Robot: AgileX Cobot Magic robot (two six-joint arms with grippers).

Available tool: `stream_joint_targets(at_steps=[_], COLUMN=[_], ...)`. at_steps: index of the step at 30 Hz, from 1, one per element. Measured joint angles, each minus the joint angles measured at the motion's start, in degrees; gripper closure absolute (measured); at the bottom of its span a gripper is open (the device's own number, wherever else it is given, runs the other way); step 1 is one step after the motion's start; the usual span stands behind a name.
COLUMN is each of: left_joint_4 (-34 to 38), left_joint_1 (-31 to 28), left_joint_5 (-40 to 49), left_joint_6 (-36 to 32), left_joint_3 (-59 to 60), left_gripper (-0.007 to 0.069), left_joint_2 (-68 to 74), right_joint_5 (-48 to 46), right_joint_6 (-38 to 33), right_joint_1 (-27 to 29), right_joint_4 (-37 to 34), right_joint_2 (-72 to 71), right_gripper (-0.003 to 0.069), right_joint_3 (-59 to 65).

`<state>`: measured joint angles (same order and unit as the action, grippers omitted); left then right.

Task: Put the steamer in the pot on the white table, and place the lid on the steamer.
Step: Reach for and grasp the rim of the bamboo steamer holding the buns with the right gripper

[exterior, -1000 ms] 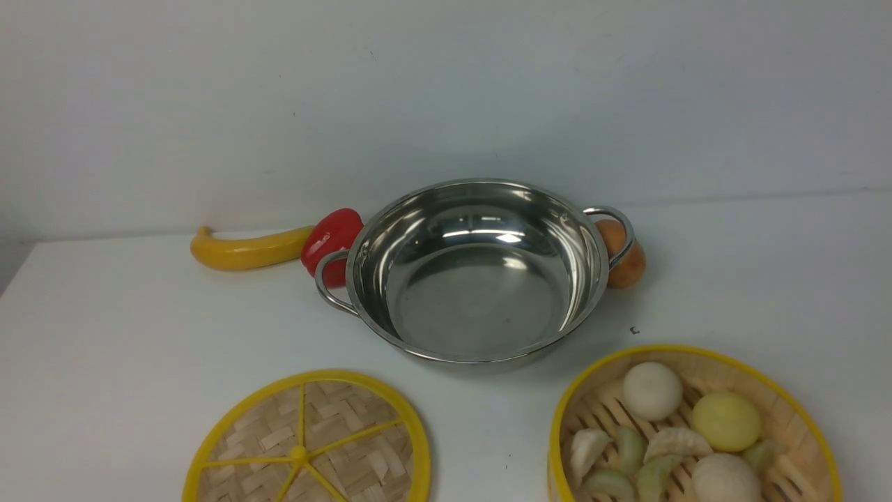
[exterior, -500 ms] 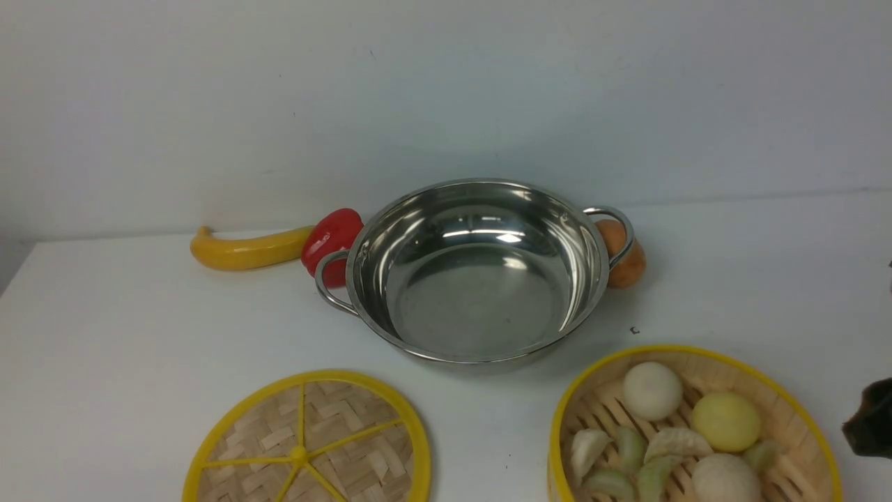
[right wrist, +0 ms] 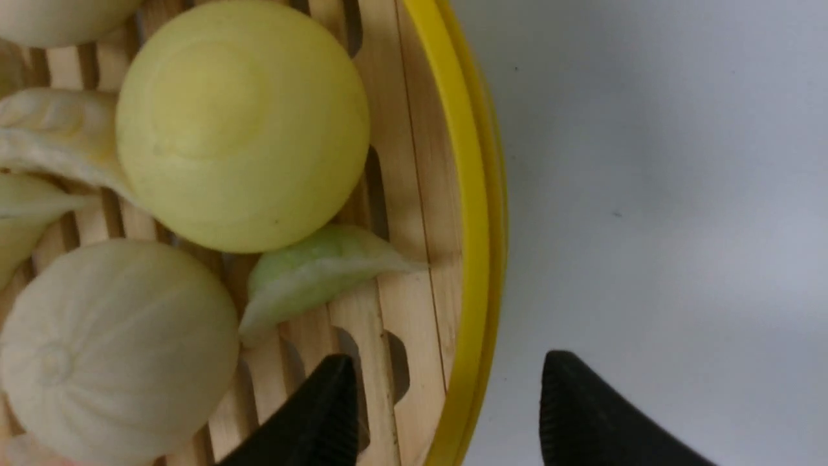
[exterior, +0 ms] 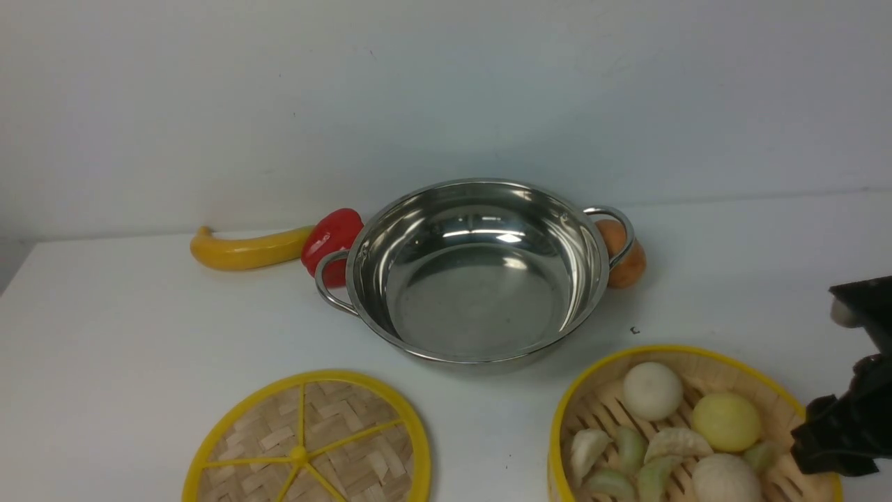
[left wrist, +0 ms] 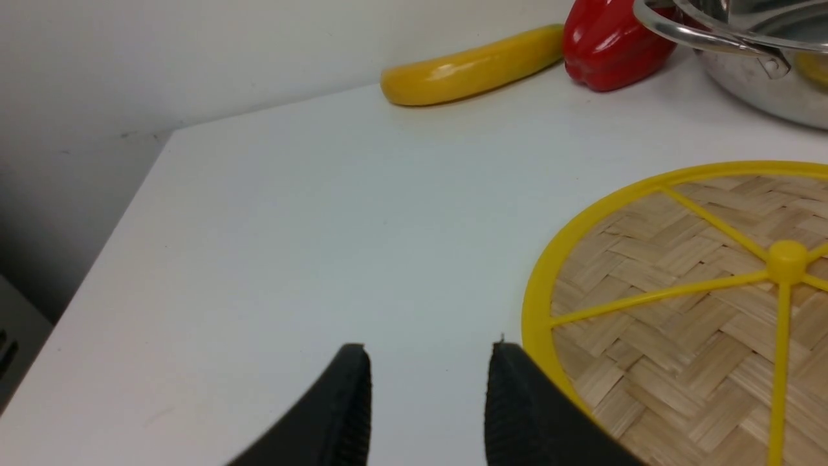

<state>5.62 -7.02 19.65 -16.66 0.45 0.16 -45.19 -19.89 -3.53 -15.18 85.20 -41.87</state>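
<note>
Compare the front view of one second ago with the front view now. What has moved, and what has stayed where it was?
The right gripper has come in from the right and now hangs with open jaws astride the right rim of the steamer, gripping nothing. The steamer, the pot, the lid, the red pepper and the yellow banana have not moved.

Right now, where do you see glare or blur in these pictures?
Front view: strong glare streaks inside the pot. Left wrist view: the lid is sharp and evenly lit. Right wrist view: the yellow bun, very close, looks slightly soft.
</note>
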Motion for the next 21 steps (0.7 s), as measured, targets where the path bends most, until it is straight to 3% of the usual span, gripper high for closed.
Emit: stream_joint_targets(at_steps=[21], left_joint_4=[0.0], left_joint_1=[0.0], left_joint_5=[0.0], left_joint_6=[0.0], left_joint_3=[0.0], left_gripper=[0.0384], left_joint_2=[0.0], right_joint_5=[1.4], right_joint_6=[-0.3], right_joint_1=[0.0], right_joint_4=[0.0], right_joint_2=[5.7], right_gripper=[0.0291], right_joint_3=[-0.5])
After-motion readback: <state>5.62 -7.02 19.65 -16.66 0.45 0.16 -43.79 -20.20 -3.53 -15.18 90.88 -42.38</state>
